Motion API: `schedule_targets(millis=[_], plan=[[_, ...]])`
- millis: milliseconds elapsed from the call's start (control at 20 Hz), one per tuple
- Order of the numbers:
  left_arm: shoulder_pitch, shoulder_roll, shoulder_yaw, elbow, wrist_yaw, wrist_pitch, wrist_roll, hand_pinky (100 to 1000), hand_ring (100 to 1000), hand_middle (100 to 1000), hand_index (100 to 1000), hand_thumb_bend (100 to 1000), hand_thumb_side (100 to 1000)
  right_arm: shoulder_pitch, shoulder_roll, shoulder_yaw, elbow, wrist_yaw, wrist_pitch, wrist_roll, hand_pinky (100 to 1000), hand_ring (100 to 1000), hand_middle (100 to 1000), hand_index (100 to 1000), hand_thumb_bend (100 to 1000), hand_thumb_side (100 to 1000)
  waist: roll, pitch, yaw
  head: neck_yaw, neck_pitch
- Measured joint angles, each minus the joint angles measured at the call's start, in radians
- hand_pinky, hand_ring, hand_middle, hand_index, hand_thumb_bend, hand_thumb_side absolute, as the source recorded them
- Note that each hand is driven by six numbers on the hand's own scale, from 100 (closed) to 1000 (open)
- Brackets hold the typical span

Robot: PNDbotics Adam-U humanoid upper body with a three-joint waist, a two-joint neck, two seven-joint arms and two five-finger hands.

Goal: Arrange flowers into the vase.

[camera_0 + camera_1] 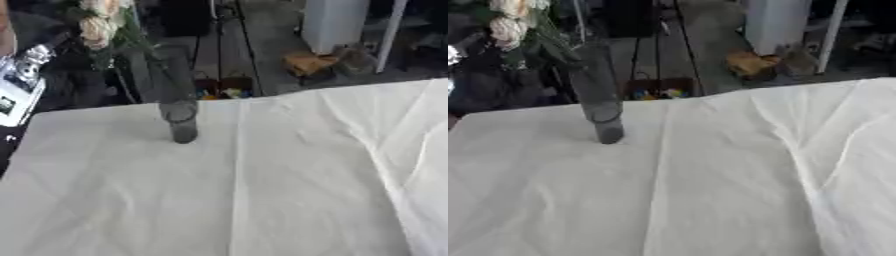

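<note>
Nearest: white cloth (262,200) over the table, creased, with one long fold running from the near edge up toward the far edge and more wrinkles on the right side. Bare across the whole near and middle area.

Far-left part of the cloth: tall smoky-grey see-through vase (181,122), base on the cloth, close to the far edge, well apart from the right side. Looks upright, leaning slightly in view only. Lower section darker than the rest.

In and above the vase: flowers (98,27), cream and peach blooms with green leaves, heads up and to the left of the vase mouth, near the top-left corner. Stems angled down toward the vase; too blurred to confirm how deep inside.

Left hand (33,59): black-and-silver shape at the far left edge, just beside the leaves. Cannot tell whether open or closed, nor whether touching the stems. Right hand: in neither view.

White flat object (17,97) at the left edge below it, unidentified.

Beyond the table: small dark box (223,89) with coloured bits on the floor, thin tripod legs (219,50), brown crumpled item (306,62), white cabinet (332,20).
</note>
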Motion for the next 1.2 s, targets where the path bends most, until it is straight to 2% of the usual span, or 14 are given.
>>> schedule_targets(millis=[300, 450, 500, 600, 700, 800, 950, 1200], plan=[[0.14, 0.041, 0.038, -0.155, 0.096, 0.001, 0.093, 806, 717, 784, 670, 1000, 672, 0.001, 0.007, -0.003, 0.0, 0.0, -0.001, -0.003, 789, 764, 667, 856, 100, 902, -0.011, 0.01, 0.019, -0.007, 0.0], [0.175, 0.052, 0.043, -0.228, 0.145, 0.027, 0.135, 806, 717, 784, 670, 1000, 672, 0.001, 0.008, -0.003, 0.0, 0.0, -0.002, -0.004, 789, 764, 667, 856, 100, 902, -0.012, 0.01, 0.019, -0.007, 0.0], [0.18, 0.054, 0.043, -0.247, 0.159, 0.038, 0.145, 780, 708, 779, 647, 1000, 701, 0.001, 0.008, -0.003, 0.0, 0.0, -0.002, -0.004, 789, 763, 665, 856, 100, 902, -0.012, 0.01, 0.019, -0.007, 0.0], [0.199, 0.059, 0.05, -0.285, 0.189, 0.047, 0.165, 767, 708, 779, 646, 1000, 722, 0.005, 0.008, -0.005, 0.0, 0.0, -0.003, -0.005, 788, 763, 665, 856, 100, 893, -0.015, 0.016, 0.038, -0.01, 0.001], [0.248, 0.061, 0.073, -0.328, 0.221, 0.036, 0.191, 760, 706, 777, 643, 1000, 728, 0.008, 0.015, -0.007, 0.0, 0.001, -0.002, -0.007, 788, 763, 665, 856, 100, 903, -0.025, 0.02, 0.072, -0.018, 0.002], [0.3, 0.066, 0.091, -0.373, 0.253, 0.012, 0.222, 755, 703, 775, 641, 1000, 735, 0.009, 0.018, -0.009, 0.0, 0.001, -0.002, -0.009, 788, 763, 665, 856, 100, 903, -0.033, 0.02, 0.079, -0.022, 0.008], [0.369, 0.066, 0.11, -0.426, 0.302, -0.027, 0.269, 755, 705, 775, 640, 1000, 735, 0.009, 0.02, -0.009, 0.0, 0.001, -0.002, -0.01, 788, 763, 664, 856, 100, 903, -0.031, 0.021, 0.094, -0.027, 0.01], [0.432, 0.067, 0.112, -0.465, 0.369, -0.06, 0.341, 752, 704, 775, 638, 999, 735, 0.01, 0.024, -0.009, 0.0, 0.001, -0.002, -0.011, 788, 763, 664, 856, 100, 903, -0.036, 0.021, 0.107, -0.028, 0.011]])
